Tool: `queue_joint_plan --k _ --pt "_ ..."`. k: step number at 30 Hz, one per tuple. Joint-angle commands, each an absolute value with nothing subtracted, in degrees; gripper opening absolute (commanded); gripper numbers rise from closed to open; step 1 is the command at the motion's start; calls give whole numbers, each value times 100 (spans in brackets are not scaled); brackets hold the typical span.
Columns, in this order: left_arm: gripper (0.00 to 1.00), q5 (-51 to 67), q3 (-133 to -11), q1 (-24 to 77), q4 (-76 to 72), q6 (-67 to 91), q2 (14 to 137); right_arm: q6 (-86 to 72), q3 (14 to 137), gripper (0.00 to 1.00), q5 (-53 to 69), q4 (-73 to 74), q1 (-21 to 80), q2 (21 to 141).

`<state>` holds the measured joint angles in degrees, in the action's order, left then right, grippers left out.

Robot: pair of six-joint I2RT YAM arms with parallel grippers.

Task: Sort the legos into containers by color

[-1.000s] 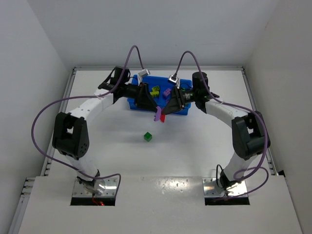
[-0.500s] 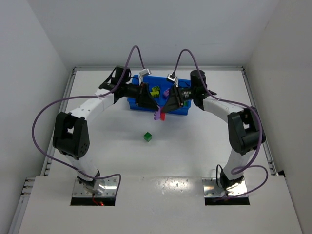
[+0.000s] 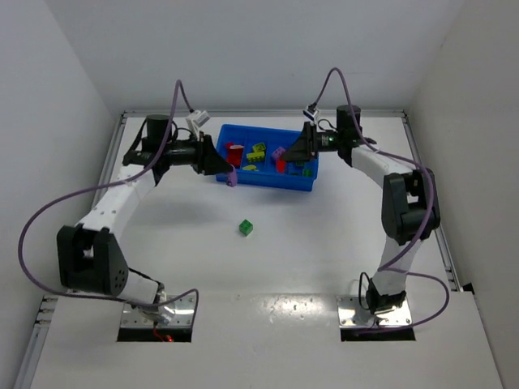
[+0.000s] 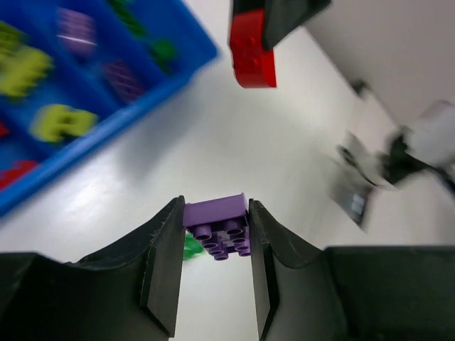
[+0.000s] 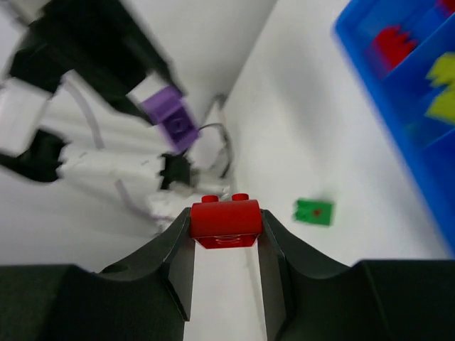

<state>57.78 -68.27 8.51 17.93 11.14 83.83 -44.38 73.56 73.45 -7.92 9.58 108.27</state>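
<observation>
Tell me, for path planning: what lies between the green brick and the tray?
Nothing: only bare table separates the green brick from the tray, per the top view.

Both arms reach far forward with elbows bowed outward and wrists turned in to face each other. The left arm (image 3: 113, 198) ends in the left claw (image 4: 215, 227), which is clamped tight on a purple brick (image 4: 215, 211). The right arm (image 3: 381, 170) points its right claw (image 5: 225, 222) leftward, pinching a red brick (image 5: 225, 217). The claws are well apart.
</observation>
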Motion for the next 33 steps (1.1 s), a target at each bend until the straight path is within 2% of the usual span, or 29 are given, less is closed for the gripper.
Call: queue_joint_plan --k 1,4,14,25,26,28,29,32,33 --pt "0 3498 -6593 853 1573 1011 7368 -3105 8365 0 6278 437 1151 11117" --pt "0 2648 -6399 783 1573 1063 7111 -2918 8946 0 5697 817 1335 11460" --pt "0 2935 -6029 124 1688 1168 6680 -2910 11088 0 4396 790 2232 13024" --pt "0 3199 -5959 -255 1740 1169 6513 -2733 13050 1 3209 1256 2505 14484" --pt "0 3199 -5907 -255 1740 1169 6513 -2681 13104 17 3208 1257 2566 14624" --pt "0 3199 -5906 -255 1740 1169 6574 -2602 13209 40 3068 1309 2628 14687" --pt "0 3199 -5906 -255 1740 1169 6574 -2549 13210 55 3067 1310 2680 14765" --pt "0 3331 -5906 -255 1635 1169 6705 -2497 13210 73 3067 1310 2733 14766" --pt "0 3462 -5906 -255 1583 1247 6706 -2496 13210 76 3067 1370 2733 14766"
